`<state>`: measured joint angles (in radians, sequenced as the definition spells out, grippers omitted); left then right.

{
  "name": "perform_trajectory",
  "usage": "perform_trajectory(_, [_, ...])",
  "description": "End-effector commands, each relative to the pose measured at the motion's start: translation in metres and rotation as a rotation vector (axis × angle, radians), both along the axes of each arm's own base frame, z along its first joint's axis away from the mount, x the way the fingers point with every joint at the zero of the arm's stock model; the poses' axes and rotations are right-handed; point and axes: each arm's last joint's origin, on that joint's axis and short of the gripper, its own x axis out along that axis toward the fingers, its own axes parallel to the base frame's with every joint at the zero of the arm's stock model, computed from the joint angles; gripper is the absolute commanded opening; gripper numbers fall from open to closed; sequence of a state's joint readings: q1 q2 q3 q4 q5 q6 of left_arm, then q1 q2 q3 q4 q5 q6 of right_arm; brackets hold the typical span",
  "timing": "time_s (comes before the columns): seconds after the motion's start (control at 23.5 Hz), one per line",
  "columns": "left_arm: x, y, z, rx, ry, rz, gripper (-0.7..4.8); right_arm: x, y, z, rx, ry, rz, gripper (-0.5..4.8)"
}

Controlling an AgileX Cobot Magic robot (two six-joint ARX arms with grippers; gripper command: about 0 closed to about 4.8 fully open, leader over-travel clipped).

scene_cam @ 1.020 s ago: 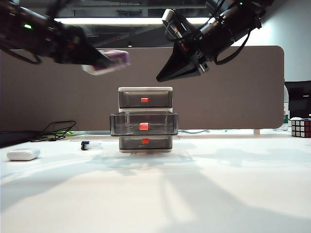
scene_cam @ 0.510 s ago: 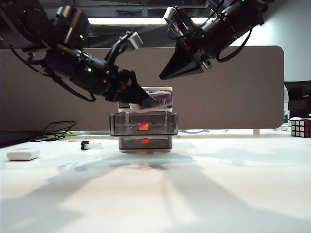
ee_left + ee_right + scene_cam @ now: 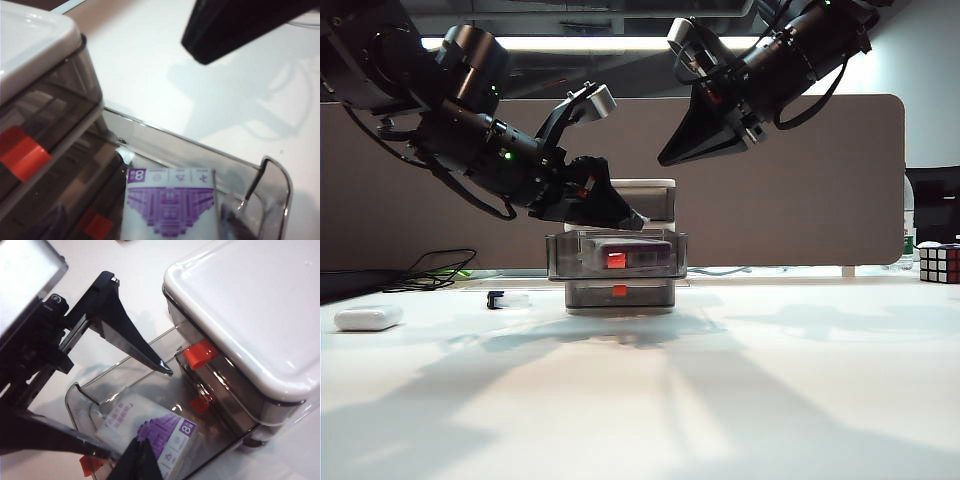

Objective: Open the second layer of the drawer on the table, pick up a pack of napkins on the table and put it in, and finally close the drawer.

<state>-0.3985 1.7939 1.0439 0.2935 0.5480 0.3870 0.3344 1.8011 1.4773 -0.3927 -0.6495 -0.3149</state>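
The drawer [image 3: 657,196] stands mid-table with its second layer [image 3: 560,262] pulled out. Inside that layer the purple and white pack of napkins [image 3: 170,205] lies flat, and it shows too in the right wrist view [image 3: 165,432]. My left gripper [image 3: 625,216] hangs just over the open layer, open, with its fingers [image 3: 131,336] spread wide on either side of the pack and off it. One left finger [image 3: 235,25] crosses the left wrist view. My right gripper [image 3: 667,158] hovers above and right of the unit, shut to a point [image 3: 142,460] and empty.
A white oblong object [image 3: 367,318] lies at the table's far left, with a small dark item [image 3: 498,298] and cables [image 3: 440,268] behind it. A Rubik's cube [image 3: 940,262] sits at the far right. A brown partition [image 3: 820,200] backs the table.
My left arm swung down and right from high on the left, carrying the pack to the open second layer. The jaws have opened and the pack now lies inside. The right arm barely moved.
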Motion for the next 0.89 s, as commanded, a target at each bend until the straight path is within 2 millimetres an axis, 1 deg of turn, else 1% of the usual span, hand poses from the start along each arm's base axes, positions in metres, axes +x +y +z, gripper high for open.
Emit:
perform_trajectory(0.04, [-0.002, 0.001, 0.008, -0.001, -0.012, 0.013, 4.04, 0.000, 0.001, 0.006, 0.013, -0.037, 0.007, -0.05])
perform_trajectory(0.09, [-0.010, 0.005, 0.020, 0.008, 0.004, 0.015, 3.97, 0.001, 0.002, 0.008, 0.023, -0.061, 0.006, -0.05])
perform_trajectory(0.13, [-0.022, 0.010, 0.036, 0.027, 0.031, 0.029, 3.59, 0.003, 0.002, 0.011, 0.038, -0.091, 0.002, -0.05])
perform_trajectory(0.26, [-0.042, 0.019, 0.059, 0.047, 0.073, 0.031, 2.69, 0.007, 0.003, 0.016, 0.074, -0.139, -0.016, -0.05])
perform_trajectory(0.3, [-0.048, 0.021, 0.064, 0.048, 0.091, 0.020, 2.39, 0.008, 0.004, 0.018, 0.083, -0.157, -0.023, -0.05])
perform_trajectory(0.34, [-0.054, 0.023, 0.068, 0.048, 0.114, 0.006, 1.98, 0.010, 0.004, 0.019, 0.093, -0.174, -0.035, -0.05])
perform_trajectory(0.38, [-0.060, 0.025, 0.069, 0.047, 0.157, -0.019, 1.27, 0.013, 0.005, 0.021, 0.103, -0.195, -0.055, -0.05])
perform_trajectory(0.43, [-0.067, 0.026, 0.067, 0.039, 0.239, -0.079, 0.23, 0.018, 0.006, 0.021, 0.132, -0.223, -0.081, -0.05])
perform_trajectory(0.47, [-0.070, 0.026, 0.064, 0.039, 0.280, -0.101, 0.06, 0.021, 0.007, 0.020, 0.145, -0.229, -0.089, -0.05])
perform_trajectory(0.51, [-0.072, 0.027, 0.055, 0.072, 0.355, -0.108, -0.05, 0.028, 0.010, 0.018, 0.168, -0.232, -0.099, -0.05])
perform_trajectory(0.6, [-0.070, 0.026, 0.046, 0.087, 0.396, -0.105, -0.05, 0.038, 0.013, 0.015, 0.180, -0.223, -0.106, -0.05])
perform_trajectory(0.81, [-0.057, 0.021, 0.024, 0.098, 0.446, -0.099, -0.05, 0.061, 0.028, 0.006, 0.190, -0.202, -0.103, -0.05])
perform_trajectory(0.89, [-0.053, 0.019, 0.017, 0.100, 0.454, -0.099, -0.05, 0.066, 0.033, 0.004, 0.193, -0.206, -0.095, -0.05])
